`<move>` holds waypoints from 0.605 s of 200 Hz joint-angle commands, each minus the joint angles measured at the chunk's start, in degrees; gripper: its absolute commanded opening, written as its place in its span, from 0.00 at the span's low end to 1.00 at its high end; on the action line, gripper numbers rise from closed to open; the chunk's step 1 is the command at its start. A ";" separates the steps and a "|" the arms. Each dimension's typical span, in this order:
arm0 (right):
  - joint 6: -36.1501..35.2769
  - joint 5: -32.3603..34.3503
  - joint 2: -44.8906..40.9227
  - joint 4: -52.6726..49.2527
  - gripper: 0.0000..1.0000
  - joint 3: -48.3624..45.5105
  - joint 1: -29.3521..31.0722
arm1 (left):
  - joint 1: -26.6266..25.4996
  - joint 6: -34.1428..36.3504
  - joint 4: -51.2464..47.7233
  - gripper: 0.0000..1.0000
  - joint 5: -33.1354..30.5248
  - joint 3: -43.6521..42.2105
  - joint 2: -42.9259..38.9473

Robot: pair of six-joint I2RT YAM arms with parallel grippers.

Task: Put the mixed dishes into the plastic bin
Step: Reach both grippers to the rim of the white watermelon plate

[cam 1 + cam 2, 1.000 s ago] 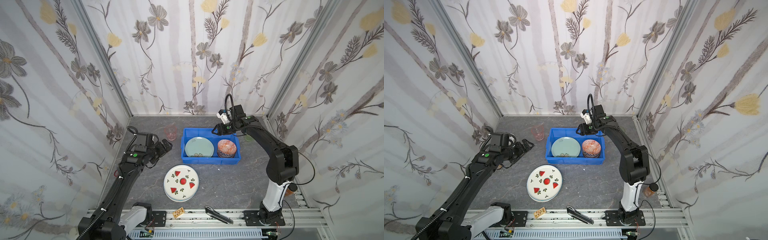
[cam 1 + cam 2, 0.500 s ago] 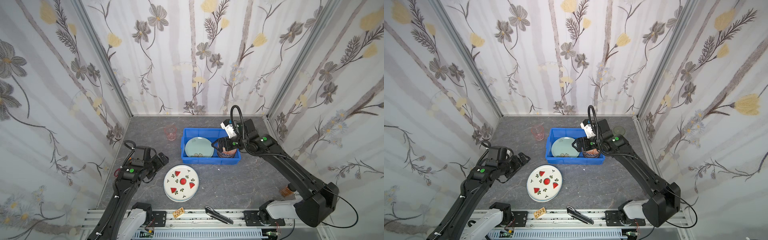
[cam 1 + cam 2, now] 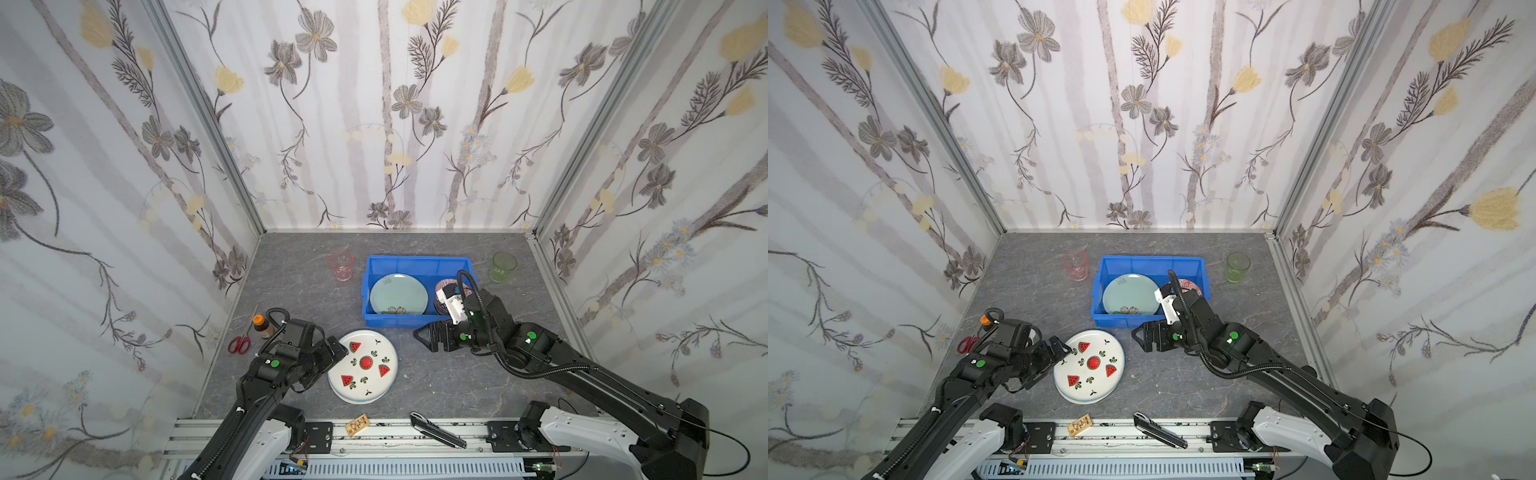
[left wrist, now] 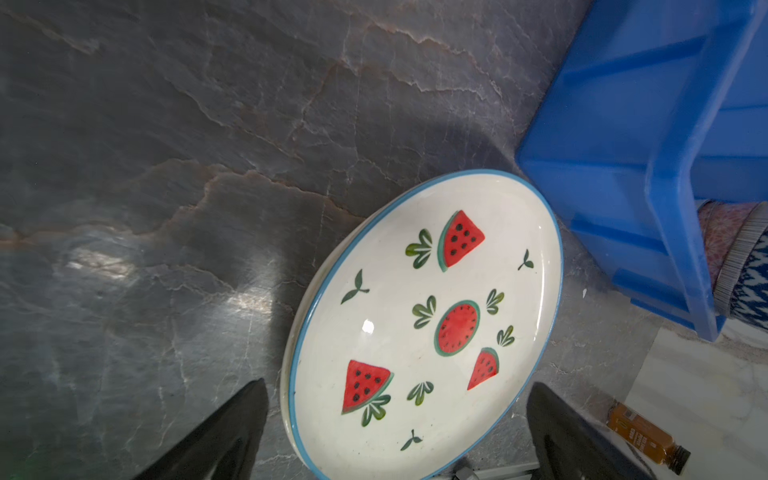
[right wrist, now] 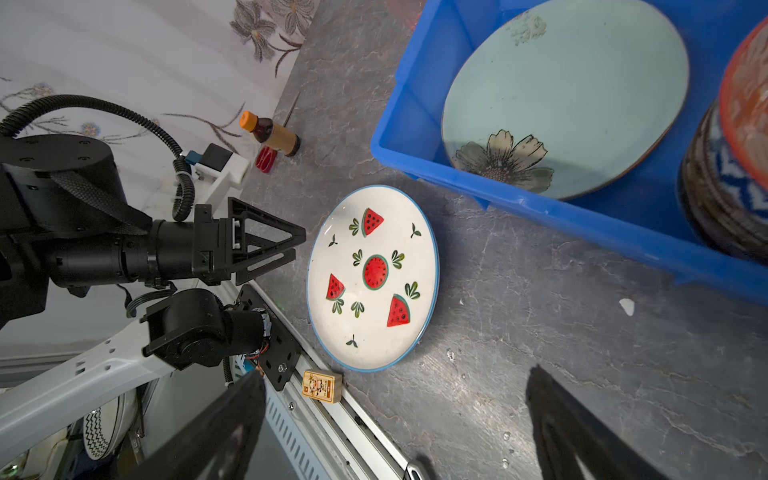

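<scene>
The blue plastic bin (image 3: 415, 262) (image 3: 1150, 261) holds a pale green plate (image 3: 398, 294) (image 5: 573, 95) and a stack of patterned bowls (image 5: 727, 178), partly hidden in both top views by my right wrist. A white watermelon plate (image 3: 363, 365) (image 3: 1090, 365) (image 4: 424, 324) lies on the table in front of the bin. My left gripper (image 3: 338, 353) (image 4: 397, 384) is open at the plate's left rim, holding nothing. My right gripper (image 3: 422, 336) (image 5: 395, 372) is open and empty, high before the bin's front wall. A pink tumbler (image 3: 341, 266) and a green tumbler (image 3: 503, 267) flank the bin.
Red-handled scissors (image 3: 239, 344) and an orange-capped brown bottle (image 3: 262, 326) sit by the left wall. A small yellow block (image 3: 358, 424) and a black tool (image 3: 436, 434) lie on the front rail. Patterned walls close in three sides.
My right gripper came from the bin's far side, over the bowls, to above the table before the bin, and its jaws widened. My left gripper moved nearer, up to the watermelon plate's rim.
</scene>
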 commanded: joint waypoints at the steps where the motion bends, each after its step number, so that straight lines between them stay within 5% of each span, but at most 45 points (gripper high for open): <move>1: 5.52 2.02 0.90 7.53 0.96 -2.27 2.10 | -1.78 -1.68 4.78 1.00 -0.51 -0.92 1.35; 70: 9.17 -0.84 8.43 18.93 0.94 -7.99 4.54 | -9.05 -4.73 9.97 1.00 -8.24 -1.44 6.97; 121: 9.42 -1.50 11.72 21.40 0.93 -8.63 5.05 | -10.81 -6.32 9.84 1.00 -10.94 -0.70 3.79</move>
